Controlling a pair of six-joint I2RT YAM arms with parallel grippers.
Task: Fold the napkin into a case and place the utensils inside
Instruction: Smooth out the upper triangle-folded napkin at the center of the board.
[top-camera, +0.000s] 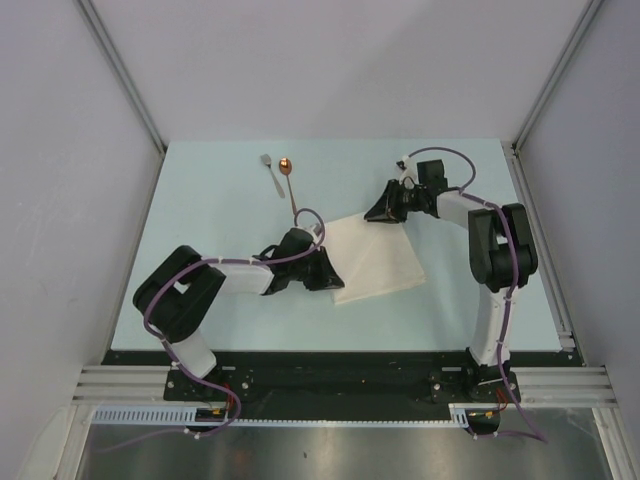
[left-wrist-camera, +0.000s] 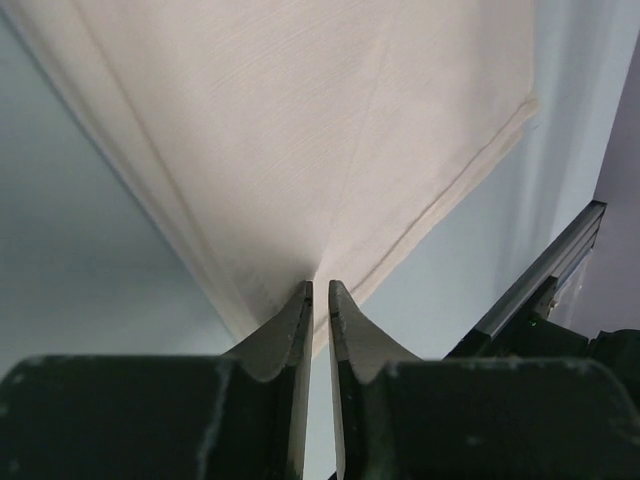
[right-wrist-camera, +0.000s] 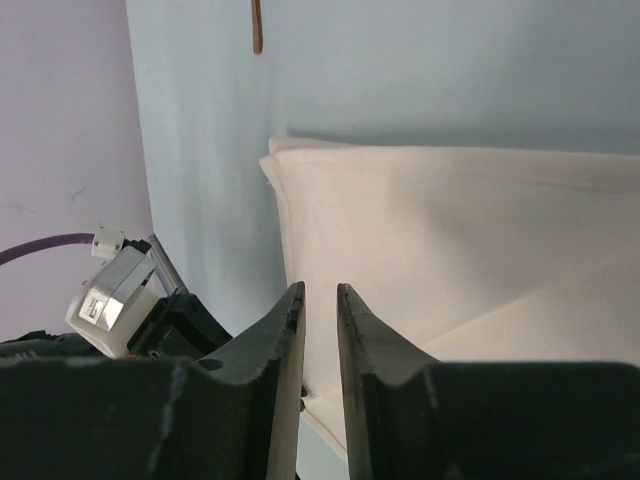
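The off-white napkin (top-camera: 380, 258) lies folded in layers on the pale blue table, right of centre. My left gripper (top-camera: 337, 282) sits at its near-left corner. In the left wrist view the jaws (left-wrist-camera: 320, 290) are nearly shut over that corner of the napkin (left-wrist-camera: 300, 130), and creases fan out from the tips. My right gripper (top-camera: 373, 215) hovers by the far edge. Its jaws (right-wrist-camera: 320, 290) stand a little apart over the napkin (right-wrist-camera: 450, 230) with nothing between them. The silver fork (top-camera: 270, 174) and the copper-bowled spoon (top-camera: 287, 170) lie side by side at the back left, away from both grippers.
White walls enclose the table on three sides. A metal rail (left-wrist-camera: 540, 270) runs along the table's near edge. The left arm's wrist block and purple cable (right-wrist-camera: 105, 300) lie near the right gripper's side. The end of the spoon handle (right-wrist-camera: 257, 25) shows beyond the napkin.
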